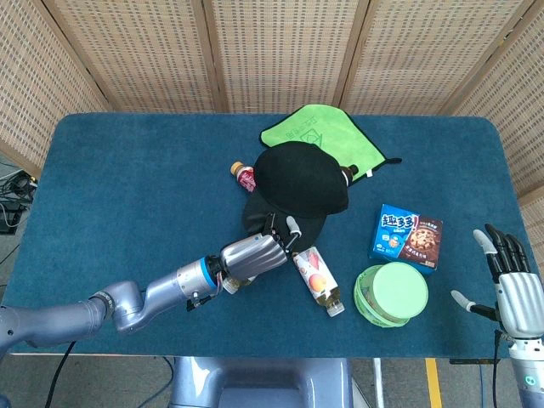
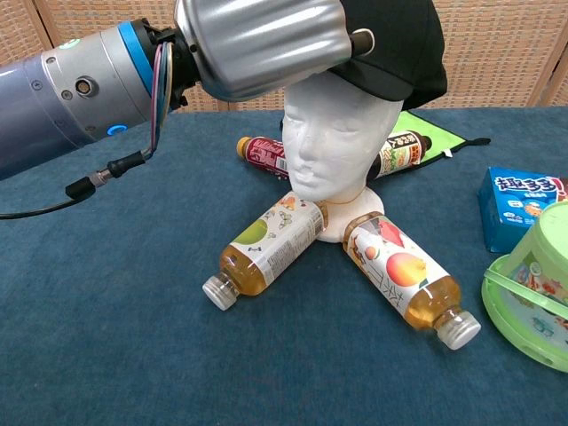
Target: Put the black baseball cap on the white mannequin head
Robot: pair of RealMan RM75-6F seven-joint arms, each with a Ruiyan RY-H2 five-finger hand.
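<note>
The black baseball cap (image 1: 299, 179) sits over the top of the white mannequin head (image 2: 333, 146) in the middle of the table. In the chest view the cap (image 2: 399, 49) covers the crown, its brim jutting forward above the forehead. My left hand (image 1: 253, 255) grips the brim from the front, seen close up in the chest view as my left hand (image 2: 262, 44). The head hides under the cap in the head view. My right hand (image 1: 512, 285) hangs at the table's right front corner, fingers spread, holding nothing.
Two juice bottles (image 2: 266, 246) (image 2: 404, 280) lie by the mannequin base, with a red-labelled bottle (image 1: 245, 176) and another behind. A green cloth (image 1: 319, 127) lies at the back. A blue snack box (image 1: 406, 236) and a green lidded tub (image 1: 391, 294) stand right.
</note>
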